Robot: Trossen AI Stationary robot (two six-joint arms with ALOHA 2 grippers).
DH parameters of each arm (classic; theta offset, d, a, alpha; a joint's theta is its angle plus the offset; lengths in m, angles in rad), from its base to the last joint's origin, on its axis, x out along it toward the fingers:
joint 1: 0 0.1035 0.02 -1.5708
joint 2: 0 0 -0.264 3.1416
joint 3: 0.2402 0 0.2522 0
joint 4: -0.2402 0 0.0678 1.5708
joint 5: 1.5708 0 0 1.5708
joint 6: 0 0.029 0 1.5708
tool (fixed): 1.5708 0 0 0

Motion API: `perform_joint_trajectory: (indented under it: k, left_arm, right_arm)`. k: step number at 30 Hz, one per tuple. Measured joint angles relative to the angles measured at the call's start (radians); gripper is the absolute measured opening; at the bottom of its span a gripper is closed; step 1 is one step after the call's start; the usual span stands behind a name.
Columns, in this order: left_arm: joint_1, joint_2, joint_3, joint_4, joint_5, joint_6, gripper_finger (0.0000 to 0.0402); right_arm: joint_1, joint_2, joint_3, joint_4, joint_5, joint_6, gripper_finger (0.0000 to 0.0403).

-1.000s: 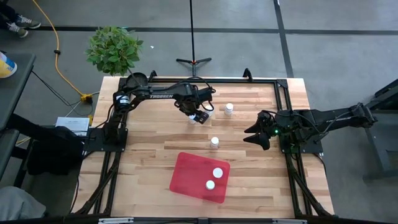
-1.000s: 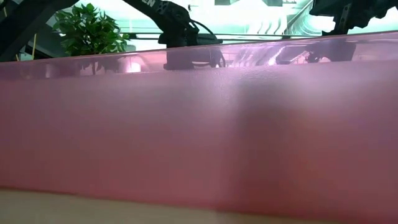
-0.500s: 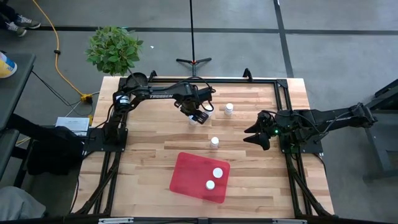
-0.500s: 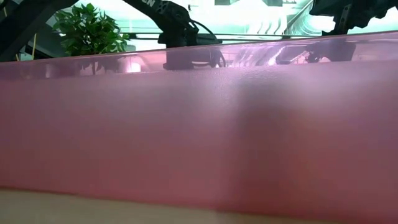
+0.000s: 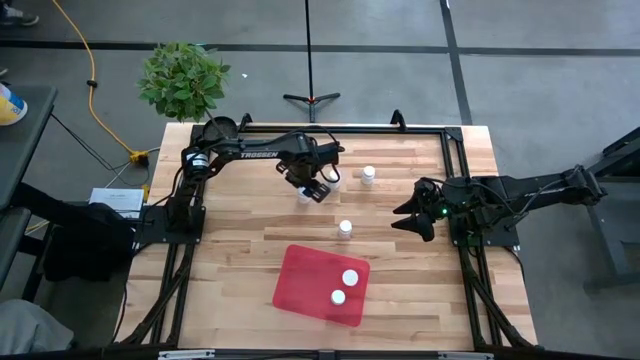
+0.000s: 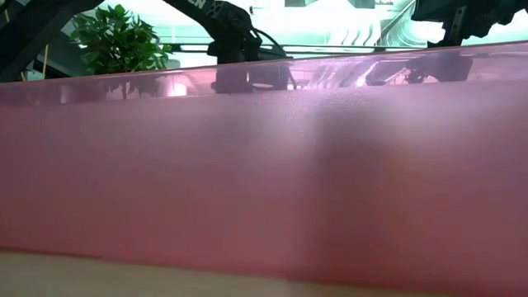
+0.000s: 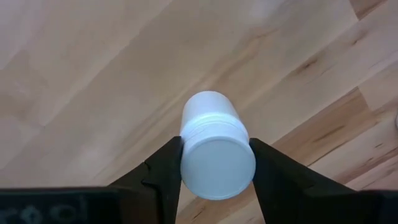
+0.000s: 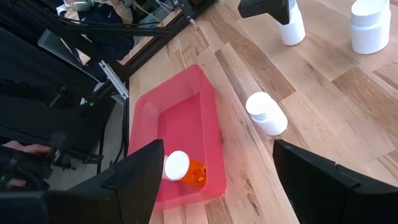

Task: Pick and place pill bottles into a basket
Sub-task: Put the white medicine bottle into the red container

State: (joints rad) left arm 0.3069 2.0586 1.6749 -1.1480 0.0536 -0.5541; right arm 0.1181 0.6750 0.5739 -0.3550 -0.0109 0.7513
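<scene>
Red basket holds two pill bottles; four are outside.

Bare table left of the basket; one bottle stands just behind it.

My left gripper is clamped on a white pill bottle, a finger pressed to each side of its round cap, over the far middle of the table. Two more white bottles stand upright just to the right of that gripper, and a fourth stands nearer, between that gripper and the red basket. The basket lies flat at the near edge, well apart from both my grippers (it is shallow, with rounded corners). In it are two bottles: one white-capped with an orange body standing upright, and another beside it.
</scene>
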Motion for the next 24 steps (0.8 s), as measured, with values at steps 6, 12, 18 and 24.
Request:
perform_joint_trajectory:
  k: [6,12,18,24]
  left_arm:
    - [0.000,-0.012,0.007,-0.024,0.019,0.017,0.0196]
    - [0.000,-0.026,0.093,-0.059,0.018,0.050,0.0196]
    - [0.000,-0.052,0.212,-0.076,0.006,0.078,0.0196]
    - [0.000,-0.090,0.330,-0.162,0.006,0.116,0.0196]
  right_arm:
    - [0.000,0.000,0.000,-0.001,-0.021,0.000,0.0291]
    - [0.000,0.000,0.000,-0.008,-0.024,0.000,0.0291]
    - [0.000,0.000,0.000,-0.014,-0.024,-0.001,0.0291]
    - [0.000,0.000,0.000,-0.030,-0.026,-0.001,0.0291]
